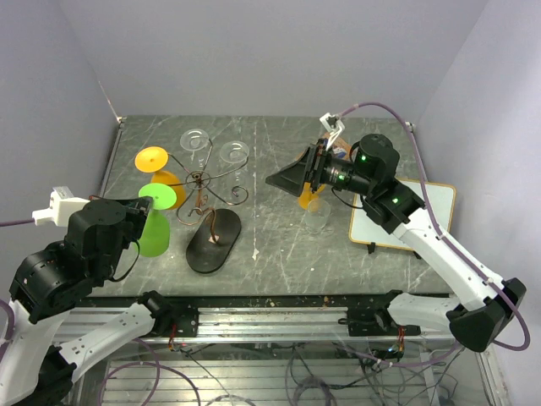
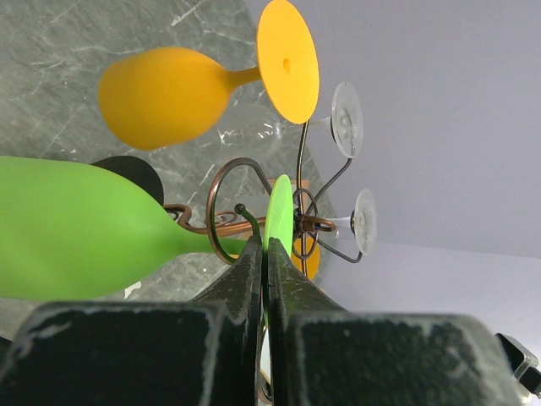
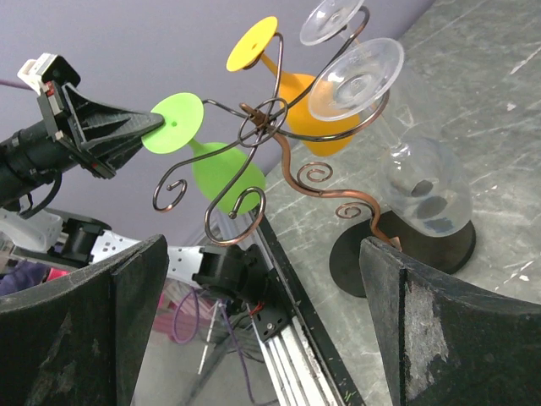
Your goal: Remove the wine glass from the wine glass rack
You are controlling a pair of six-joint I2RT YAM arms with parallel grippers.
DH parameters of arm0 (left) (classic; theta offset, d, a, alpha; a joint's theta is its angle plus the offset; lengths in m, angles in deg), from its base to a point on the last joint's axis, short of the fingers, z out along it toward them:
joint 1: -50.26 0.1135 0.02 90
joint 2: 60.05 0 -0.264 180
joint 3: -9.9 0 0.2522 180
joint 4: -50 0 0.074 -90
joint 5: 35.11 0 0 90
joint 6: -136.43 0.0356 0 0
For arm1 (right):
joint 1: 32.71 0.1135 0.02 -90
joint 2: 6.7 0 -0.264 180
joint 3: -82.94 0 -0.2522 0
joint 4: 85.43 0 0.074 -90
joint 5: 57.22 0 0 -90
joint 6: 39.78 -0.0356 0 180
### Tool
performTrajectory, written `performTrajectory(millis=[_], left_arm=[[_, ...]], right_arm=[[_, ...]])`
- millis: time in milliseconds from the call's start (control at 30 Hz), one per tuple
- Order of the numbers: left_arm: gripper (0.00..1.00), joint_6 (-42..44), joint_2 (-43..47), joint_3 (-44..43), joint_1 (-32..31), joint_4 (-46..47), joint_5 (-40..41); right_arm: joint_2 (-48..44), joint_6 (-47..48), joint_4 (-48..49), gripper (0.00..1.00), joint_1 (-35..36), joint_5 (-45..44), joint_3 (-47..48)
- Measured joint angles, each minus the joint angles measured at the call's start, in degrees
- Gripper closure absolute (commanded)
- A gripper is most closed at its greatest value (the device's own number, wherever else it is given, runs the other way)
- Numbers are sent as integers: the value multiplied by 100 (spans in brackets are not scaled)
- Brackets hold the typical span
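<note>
Looking down, the top camera places the wine glass rack (image 1: pixel 201 179) on the left half of the grey marbled table (image 1: pixel 279 245), with its dark oval base (image 1: pixel 213 239) near the front edge. The left gripper (image 1: pixel 145 203) meets the green wine glass (image 1: pixel 155 233) at the left side of the rack.

The left wrist view shows the grip closely. The two black fingers (image 2: pixel 241 279) are pressed together on the thin green foot disc and pinch it at its rim. The stem lies at a curled copper loop, and I cannot tell if it hangs on the wire or is just free of it.

The right wrist view gives the side: the green glass is tilted, foot higher than bowl, at the end of one scroll arm. The right gripper (image 3: pixel 262 245) has its jaws spread wide, holds nothing, and is well apart from the rack.

An orange wine glass (image 1: pixel 156 165) hangs just behind the green one, and two clear wine glasses (image 1: pixel 234 152) hang on the far side. The left gripper lies between the green glass and the left wall. A white board (image 1: pixel 406 216) lies at the right edge.

The coloured glasses look matt and opaque, and the wire is thin with spiral ends.
</note>
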Motion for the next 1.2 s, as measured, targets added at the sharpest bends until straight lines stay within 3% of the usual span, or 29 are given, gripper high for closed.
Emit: performTrajectory(millis=[267, 400, 833, 1200], left_arm=[[93, 0, -2, 0, 0, 17, 2], [93, 0, -2, 0, 0, 20, 4], [93, -2, 7, 0, 0, 195, 55], [93, -236, 144, 201, 0, 365, 291]], right_arm=[[535, 116, -273, 10, 761, -245, 387], [706, 17, -345, 21, 1073, -514, 409], [1207, -706, -101, 45, 1156, -699, 385], [1110, -907, 214, 56, 1176, -857, 164]])
